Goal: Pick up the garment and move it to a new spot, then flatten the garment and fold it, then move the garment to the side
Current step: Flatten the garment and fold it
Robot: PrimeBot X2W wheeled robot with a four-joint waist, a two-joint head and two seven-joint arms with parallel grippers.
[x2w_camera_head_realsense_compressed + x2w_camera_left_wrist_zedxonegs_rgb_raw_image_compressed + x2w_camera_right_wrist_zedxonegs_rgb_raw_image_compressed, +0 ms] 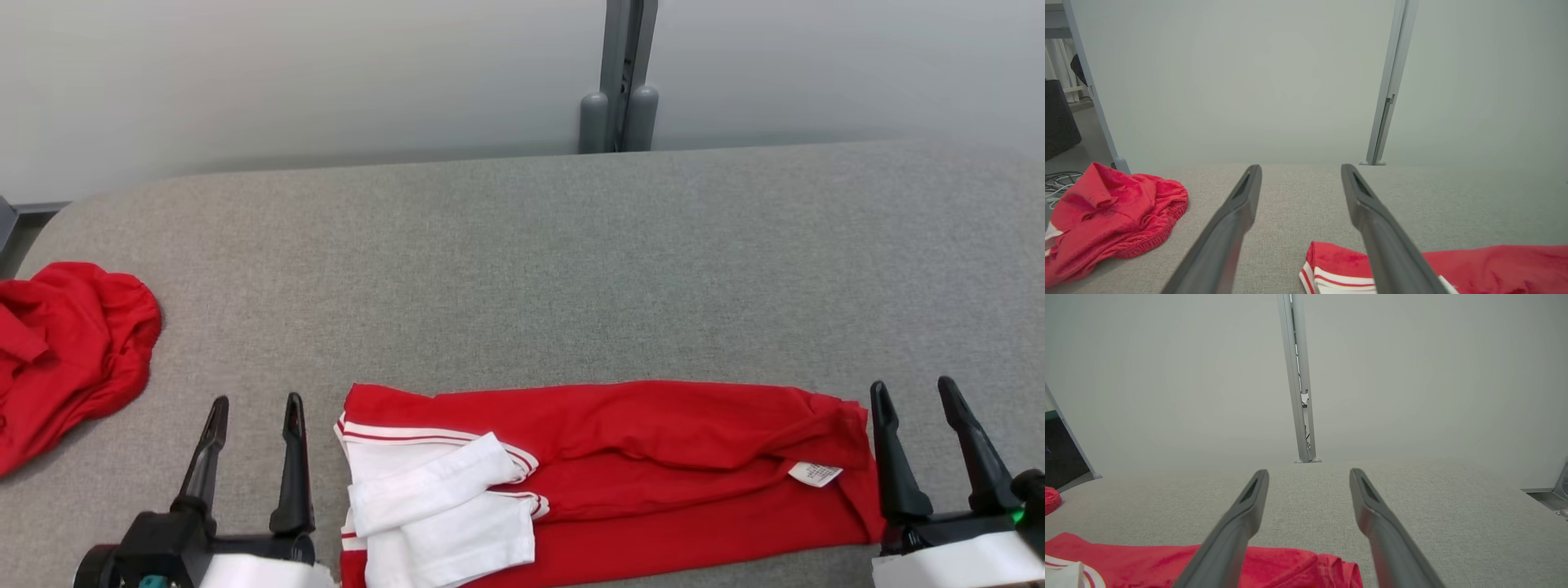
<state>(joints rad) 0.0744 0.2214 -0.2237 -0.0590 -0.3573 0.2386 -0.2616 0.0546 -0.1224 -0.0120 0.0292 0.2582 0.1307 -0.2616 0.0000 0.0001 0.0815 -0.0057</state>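
Note:
A red garment (pixel 653 457) with white sleeves and striped white trim lies folded into a long band near the front edge of the grey padded table (pixel 522 269). A white label shows near its right end. My left gripper (pixel 255 406) stands open just left of the garment's sleeve end, holding nothing. My right gripper (pixel 913 390) stands open just right of the garment's other end, also holding nothing. In the left wrist view the open left gripper (pixel 1300 170) has the garment's striped corner (pixel 1339 265) low at its right. Under the open right gripper (pixel 1309 474) the right wrist view shows the garment's red edge (pixel 1290 563).
A second red garment (pixel 65 351) lies crumpled at the table's left edge, also in the left wrist view (pixel 1110 212). A grey post (pixel 620 82) stands against the pale wall behind the table. Cables lie on the floor (pixel 1057 183) at far left.

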